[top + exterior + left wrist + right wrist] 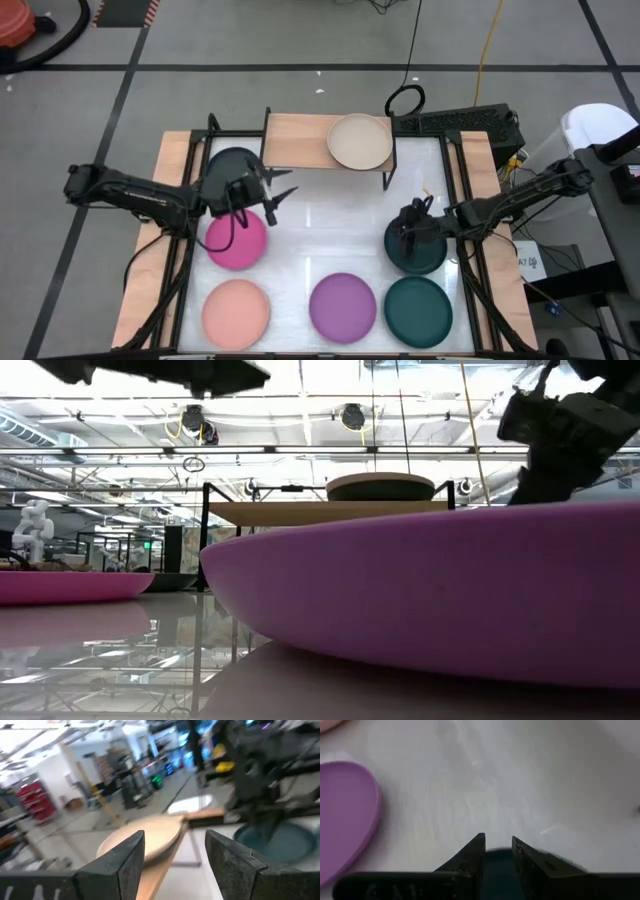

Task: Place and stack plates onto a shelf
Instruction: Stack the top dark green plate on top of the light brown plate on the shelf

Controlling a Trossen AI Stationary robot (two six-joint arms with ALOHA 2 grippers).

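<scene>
From desk height the purple plate fills the foreground and hides the teal plate, which the overhead view shows under the right pincer, its fingers hovering above that plate. Farther back the left pincer gapes empty beside the shelf, which carries the beige plate.

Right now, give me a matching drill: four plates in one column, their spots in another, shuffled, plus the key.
Things:
1. beige plate
2. magenta plate
3. purple plate
4. charcoal plate

Places:
A. front row, between the salmon pink plate and a dark teal plate
B. on the shelf, at its right end
C. under the left arm, left of the shelf
D. on the table just in front of the left gripper

Pairs: 1-B, 2-D, 3-A, 4-C
</scene>
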